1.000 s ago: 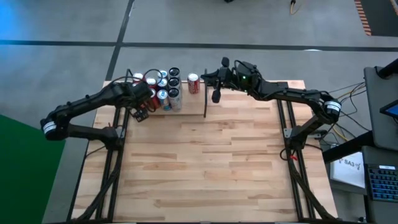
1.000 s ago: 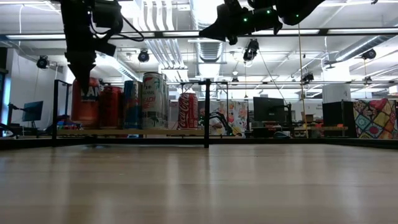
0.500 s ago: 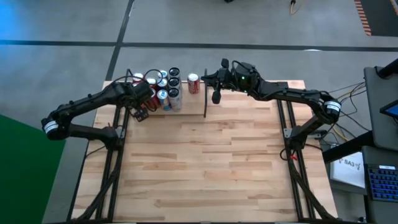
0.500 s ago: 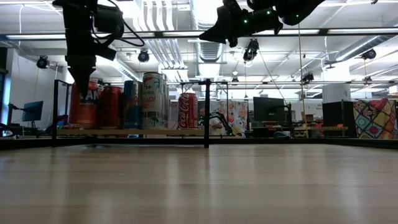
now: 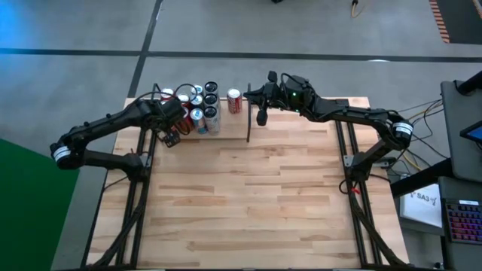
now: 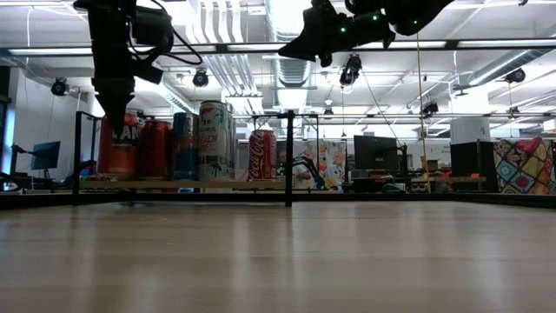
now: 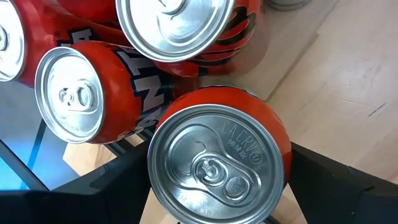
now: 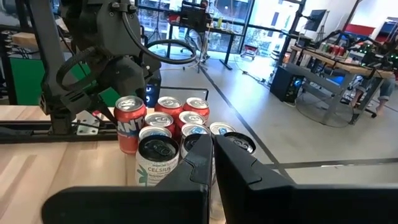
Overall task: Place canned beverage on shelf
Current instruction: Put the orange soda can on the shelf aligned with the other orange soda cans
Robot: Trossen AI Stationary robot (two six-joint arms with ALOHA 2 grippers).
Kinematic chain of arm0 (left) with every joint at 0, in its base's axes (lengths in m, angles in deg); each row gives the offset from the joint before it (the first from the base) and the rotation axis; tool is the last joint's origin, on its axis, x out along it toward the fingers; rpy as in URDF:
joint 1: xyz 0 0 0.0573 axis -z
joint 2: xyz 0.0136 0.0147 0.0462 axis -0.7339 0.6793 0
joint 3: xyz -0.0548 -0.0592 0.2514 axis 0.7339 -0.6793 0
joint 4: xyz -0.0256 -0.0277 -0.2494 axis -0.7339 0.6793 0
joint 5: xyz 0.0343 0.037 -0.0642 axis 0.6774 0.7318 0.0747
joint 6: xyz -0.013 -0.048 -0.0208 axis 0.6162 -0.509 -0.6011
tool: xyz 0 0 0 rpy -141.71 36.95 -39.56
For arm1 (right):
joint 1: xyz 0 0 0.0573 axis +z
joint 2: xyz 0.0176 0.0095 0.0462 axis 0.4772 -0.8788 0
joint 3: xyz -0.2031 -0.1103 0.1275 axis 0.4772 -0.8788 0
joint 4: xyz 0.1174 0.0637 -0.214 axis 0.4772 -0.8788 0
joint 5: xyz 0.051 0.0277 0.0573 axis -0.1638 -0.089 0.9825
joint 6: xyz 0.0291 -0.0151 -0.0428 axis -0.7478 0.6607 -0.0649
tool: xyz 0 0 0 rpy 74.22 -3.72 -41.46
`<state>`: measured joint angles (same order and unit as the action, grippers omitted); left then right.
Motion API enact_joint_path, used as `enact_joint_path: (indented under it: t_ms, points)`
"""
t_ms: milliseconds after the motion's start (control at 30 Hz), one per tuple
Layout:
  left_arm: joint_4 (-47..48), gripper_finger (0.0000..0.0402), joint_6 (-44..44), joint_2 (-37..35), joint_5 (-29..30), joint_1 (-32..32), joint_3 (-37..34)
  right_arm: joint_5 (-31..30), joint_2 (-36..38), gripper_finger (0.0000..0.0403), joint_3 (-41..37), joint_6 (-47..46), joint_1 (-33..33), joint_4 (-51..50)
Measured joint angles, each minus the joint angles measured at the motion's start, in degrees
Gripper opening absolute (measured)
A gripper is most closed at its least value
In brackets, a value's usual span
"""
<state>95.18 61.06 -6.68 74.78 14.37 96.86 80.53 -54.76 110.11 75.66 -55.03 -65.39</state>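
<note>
left claw (image 6: 114,109): spread, straddling upright orange can (image 7: 217,158) directly beneath it, no pinch | can: on shelf (image 5: 226,124), outermost of cluster | right claw (image 5: 261,117): pressed together, across divider rod (image 5: 248,124), farther off

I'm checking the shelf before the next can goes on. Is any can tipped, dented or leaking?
Nothing stands out. The cluster of cans stands upright at the wooden shelf's far left, the lone red cola can upright beside it. The orange can under the open left gripper shows an intact lid, with no spill visible.
</note>
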Motion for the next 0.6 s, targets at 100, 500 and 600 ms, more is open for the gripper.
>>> enact_joint_path:
  t_ms: [100,500,600]
  points:
    - [0.0,0.0316,0.0,0.0,0.0,0.0,0.0,0.0,0.0,0.0009,0.0,0.0,0.0,-0.2]
    - [-1.1,0.0318,0.0,0.0,0.1,0.0,0.0,0.0,0.0,0.0009,0.0,0.0,0.0,-0.8]
    - [-1.2,0.0318,0.0,0.0,0.1,0.0,0.0,0.0,0.0,0.0009,0.0,0.0,0.0,-0.9]
